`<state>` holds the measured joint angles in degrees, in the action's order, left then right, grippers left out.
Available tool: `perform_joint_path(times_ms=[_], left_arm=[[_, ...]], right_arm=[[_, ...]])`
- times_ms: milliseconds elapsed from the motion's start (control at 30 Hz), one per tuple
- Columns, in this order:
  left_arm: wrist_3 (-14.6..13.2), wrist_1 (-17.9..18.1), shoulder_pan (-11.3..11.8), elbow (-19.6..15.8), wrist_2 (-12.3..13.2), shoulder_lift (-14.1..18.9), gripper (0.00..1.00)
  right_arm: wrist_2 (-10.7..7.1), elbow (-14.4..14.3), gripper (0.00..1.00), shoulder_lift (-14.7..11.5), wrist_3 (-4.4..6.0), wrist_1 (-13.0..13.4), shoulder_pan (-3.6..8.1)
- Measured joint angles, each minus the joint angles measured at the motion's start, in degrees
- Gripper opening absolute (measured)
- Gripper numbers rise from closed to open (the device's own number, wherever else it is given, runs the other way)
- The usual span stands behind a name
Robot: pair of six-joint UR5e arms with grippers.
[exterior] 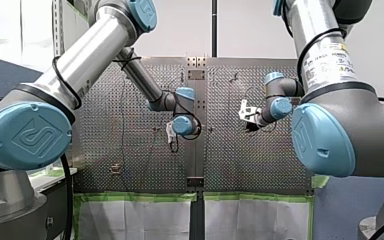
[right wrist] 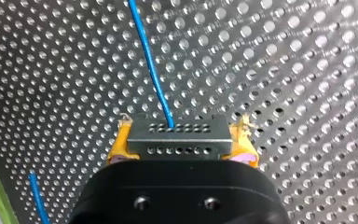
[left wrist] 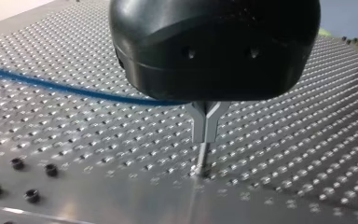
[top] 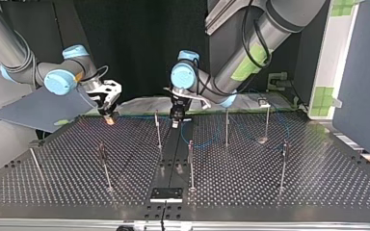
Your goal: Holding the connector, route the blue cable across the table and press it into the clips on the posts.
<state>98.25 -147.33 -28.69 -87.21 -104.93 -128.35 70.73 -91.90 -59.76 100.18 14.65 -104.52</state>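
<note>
— Two grippers are showing; what is each one doing?

— I am seeing my right gripper [right wrist: 182, 142] clamping the connector [right wrist: 177, 133] between its yellow pads [right wrist: 120, 145]. My left gripper [left wrist: 205, 128], black and smoothly rounded, is pressing its slim metal fingers [left wrist: 199, 126] together with no gap showing, close to the perforated table [left wrist: 307, 140]. The blue cable [left wrist: 51, 86] is passing out of sight behind that gripper, so I cannot tell whether it is being pinched.

— What is the connector looking like, and which way is it lying?

— It is showing as a flat grey metal block with two rows of tiny round holes. Its long axis is running across the gripper, pad to pad. The cable, thin, round and glossy, is leaving the block's far face and heading straight ahead over the table, bending slightly. A second short stretch is lying beside the gripper.

— Where is all that sitting?

— In the top view the right gripper is hanging at the table's far edge, at the view's left, and the left one is hanging near the middle strip. Thin blue curves are lying among the upright metal posts [top: 283, 166] in the view's right half.

— Any writing?

— A white label [exterior: 330, 62] is wrapping my right arm in the front view, its print too small to read. The blue joint caps [exterior: 27, 135] are carrying a raised angular emblem.
</note>
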Motion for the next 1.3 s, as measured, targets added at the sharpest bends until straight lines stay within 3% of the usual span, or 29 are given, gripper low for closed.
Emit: perform_joint_path(times_ms=[200,400,500,533,567,633,667,700,733,767,833,1100,1300], left_arm=[[-0.12,-1.21,1.13,2.22,1.63,-1.0,0.02],[-0.7,-3.04,1.57,5.09,1.58,-3.07,0.05],[-0.76,-3.98,1.83,6.14,1.28,-3.28,0.11],[-0.79,-4.33,1.9,6.38,1.2,-3.31,0.21],[-0.84,-4.76,1.98,6.63,1.12,-3.31,0.21],[-1.05,-5.33,2.04,6.85,1.11,-3.31,0.43],[-1.24,-5.63,2.01,6.92,1.18,-3.3,0.43],[-1.41,-5.83,1.96,6.95,1.28,-3.29,0.58],[-1.59,-6.07,1.91,6.98,1.39,-3.3,0.82],[-1.89,-6.44,1.82,7.0,1.5,-3.3,0.82],[-2.45,-7.11,1.68,7.01,1.61,-3.27,1.0],[-6.08,-10.85,0.97,7.02,1.3,-2.76,1.0],[-8.44,-13.6,-0.16,7.0,-0.69,-1.23,1.0]], right_arm=[[-0.13,0.89,0.0,0.07,0.04,0.41,0.66],[-0.49,2.31,0.0,0.11,0.14,0.47,1.1],[-0.69,2.66,0.0,0.11,0.18,0.49,1.38],[-0.78,2.71,0.0,0.12,0.19,0.48,1.45],[-0.9,2.75,0.0,0.15,0.19,0.49,1.52],[-1.0,2.78,0.0,0.17,0.18,0.48,1.59],[-1.04,2.79,0.0,0.18,0.17,0.48,1.61],[-1.06,2.8,0.0,0.19,0.15,0.48,1.62],[-1.08,2.8,0.0,0.19,0.13,0.48,1.63],[-1.09,2.8,0.0,0.19,0.1,0.47,1.64],[-1.1,2.8,0.0,0.21,0.06,0.44,1.65],[-1.17,2.74,0.0,0.26,-0.05,0.2,1.35],[-1.12,2.58,0.0,0.29,-0.06,0.13,1.37]])
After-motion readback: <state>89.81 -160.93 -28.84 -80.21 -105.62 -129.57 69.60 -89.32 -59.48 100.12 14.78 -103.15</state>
